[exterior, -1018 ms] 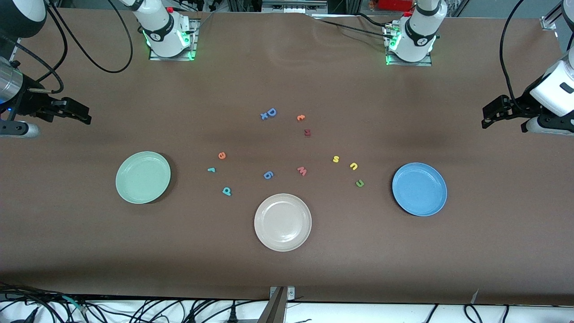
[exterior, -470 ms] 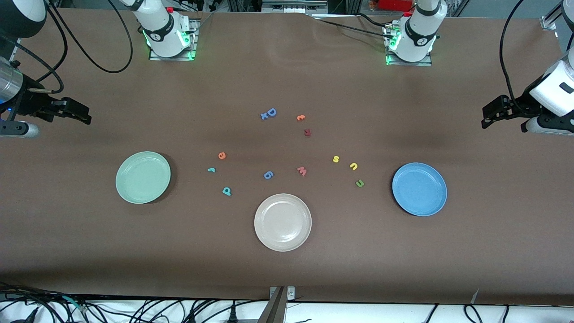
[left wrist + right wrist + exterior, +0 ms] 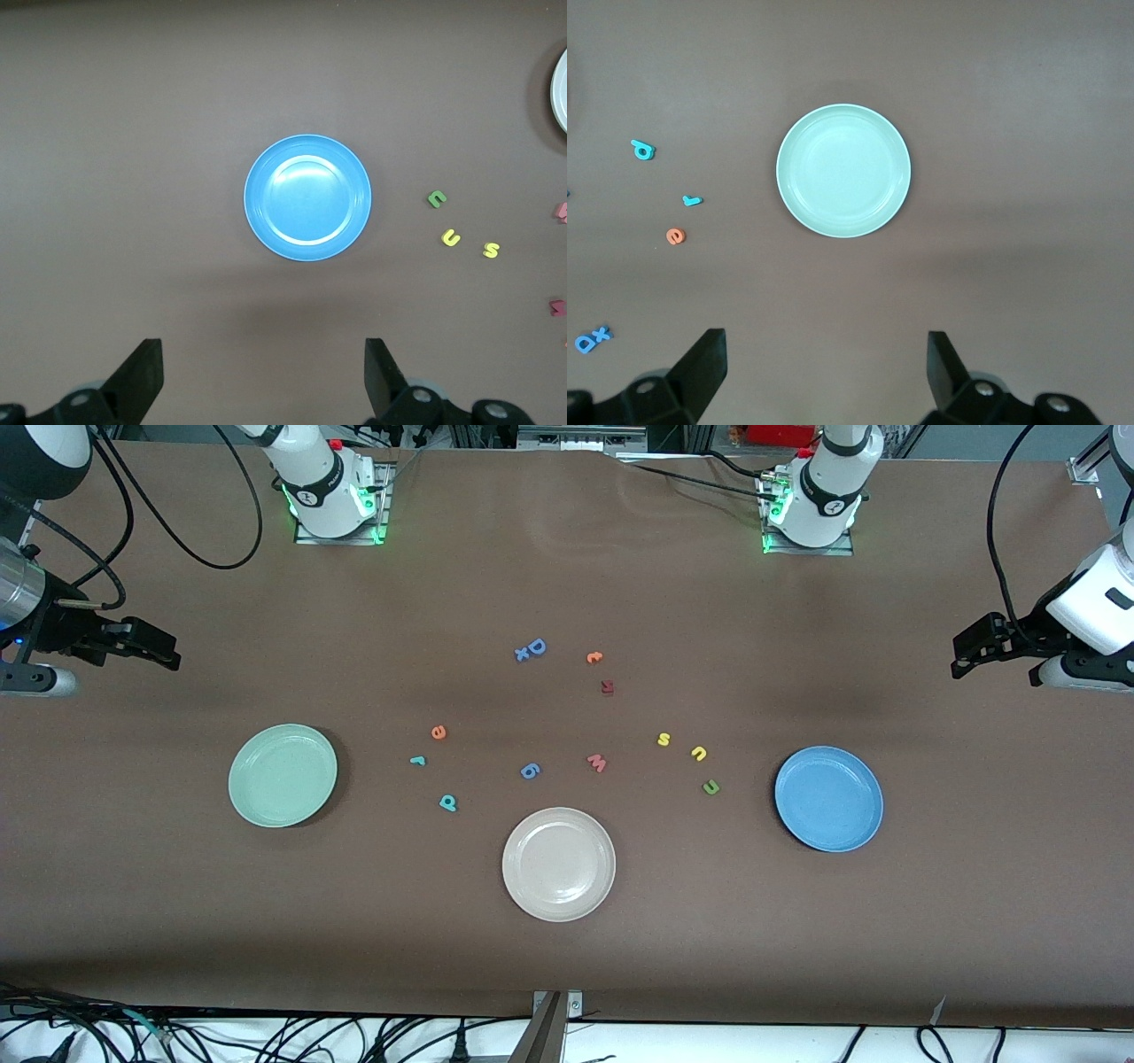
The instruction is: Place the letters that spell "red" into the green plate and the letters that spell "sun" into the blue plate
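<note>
While both hands, left hand (image 3: pixel 261 381) and right hand (image 3: pixel 826 376), hang open, green plate (image 3: pixel 283 775) and blue plate (image 3: pixel 828 798) sit glossy, round, bare.

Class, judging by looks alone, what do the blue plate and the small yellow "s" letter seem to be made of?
The round mid-blue plate: probably plastic or melamine, smooth and semi-glossy, since a soft highlight shows on its inner face. The small yellow "s" letter: likely foam, matte, flat in colour with no shine, though it is too small to be sure.
</note>
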